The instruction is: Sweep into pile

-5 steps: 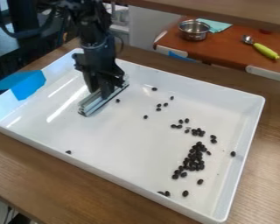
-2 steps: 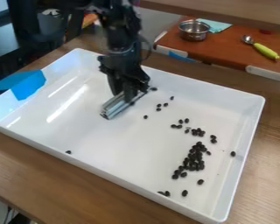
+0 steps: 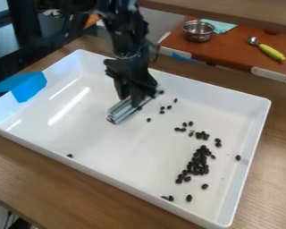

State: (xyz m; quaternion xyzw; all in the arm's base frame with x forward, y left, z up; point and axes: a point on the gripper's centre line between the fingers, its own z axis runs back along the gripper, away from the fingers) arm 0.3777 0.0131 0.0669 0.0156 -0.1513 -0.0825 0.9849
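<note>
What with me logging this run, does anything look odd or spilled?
Nothing looks spilled: the dark pieces lie inside the tray. One stray piece looks odd, alone by the near wall, away from the rest.

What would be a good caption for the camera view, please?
A black gripper holds a metal bar in a white tray scattered with dark beans.

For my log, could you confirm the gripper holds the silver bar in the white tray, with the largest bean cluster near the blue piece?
Not quite: the camera view shows the largest bean cluster across the white tray from the blue piece; the gripper holds the silver bar.
</note>
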